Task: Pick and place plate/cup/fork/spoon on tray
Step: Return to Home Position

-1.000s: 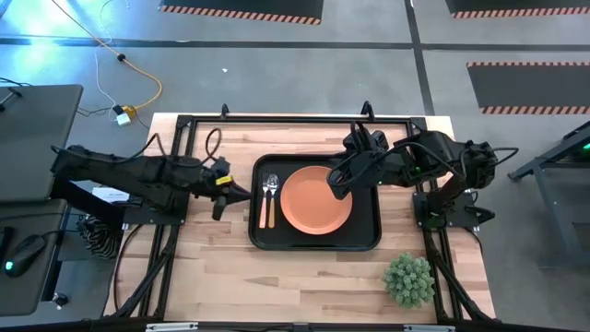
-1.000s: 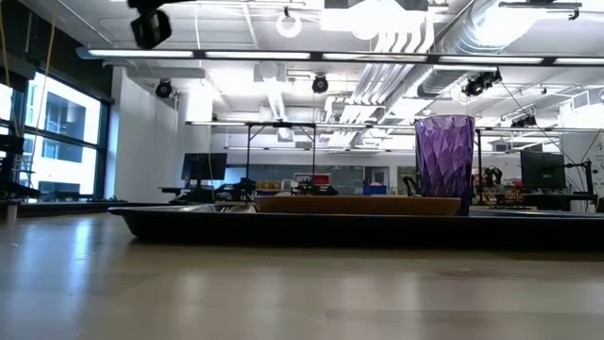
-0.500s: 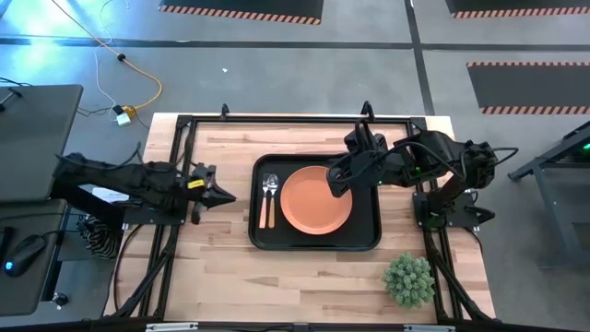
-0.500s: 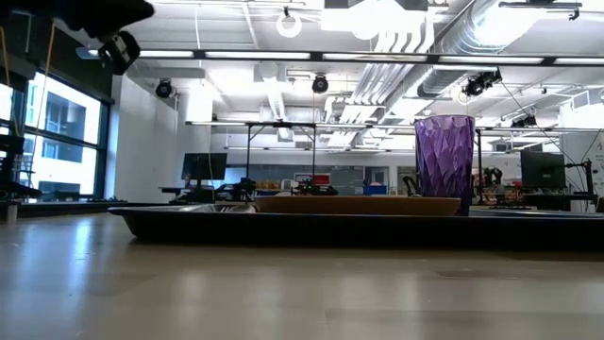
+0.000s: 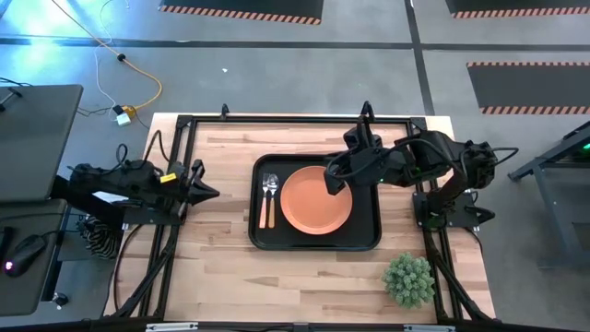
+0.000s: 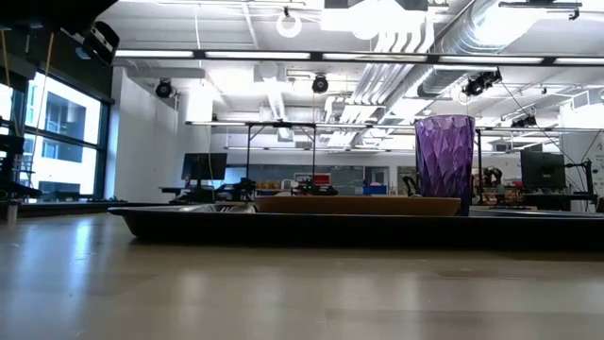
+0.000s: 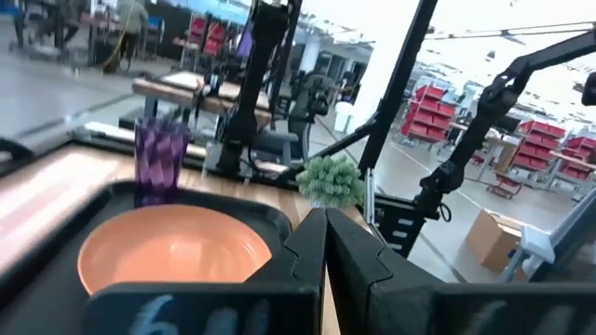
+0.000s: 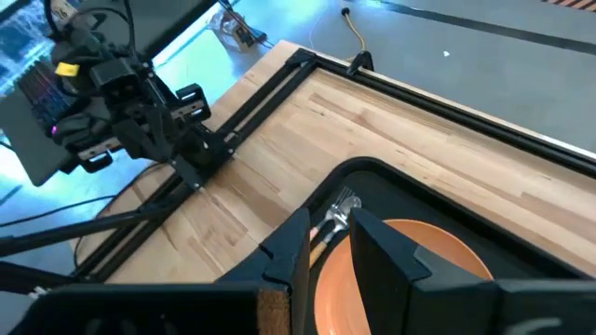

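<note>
The right gripper (image 5: pixel 329 182) hovers over the far right edge of the orange plate (image 5: pixel 315 200), fingers slightly parted and holding nothing. The left gripper (image 5: pixel 210 193) waits pressed shut, empty, at the table's left side. The plate, fork (image 5: pixel 272 196), spoon (image 5: pixel 265 196) and purple cup (image 6: pixel 444 165) sit in the black tray (image 5: pixel 316 243). No writing is legible.

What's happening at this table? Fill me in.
A two-armed robot is loading a tray. The plate, fork, spoon and cup all sit on it. The left gripper, fingers shut, is at the table's left edge; the right gripper hangs empty above the plate's rim.
</note>
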